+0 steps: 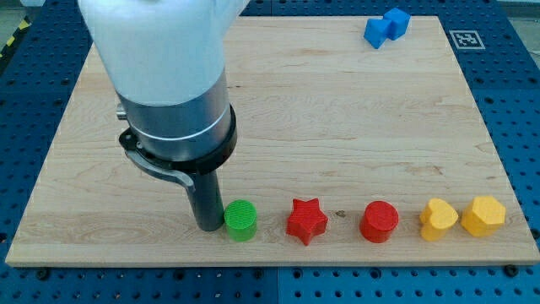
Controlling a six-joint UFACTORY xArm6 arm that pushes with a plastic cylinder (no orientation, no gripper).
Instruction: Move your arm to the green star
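Green plastic, round and ribbed, is the nearest block (240, 219), and my tip (208, 227) stands just beside it on its left, touching or nearly so. I carry no fingers, only a bare dark rod, so nothing is spread or pinched.

Along the same near row, to the right, sit a red plastic star (306, 221), a red plastic cylinder (379, 222), a yellow heart-like block (439, 219) and a yellow hexagonal block (483, 215). Far right on the pale wooden board (337, 127) lie two blue blocks (386, 27), touching.

No green star shows; my arm's bulk may hide it. Judging by that, I should slide clear of the round green block without nudging it and look first.
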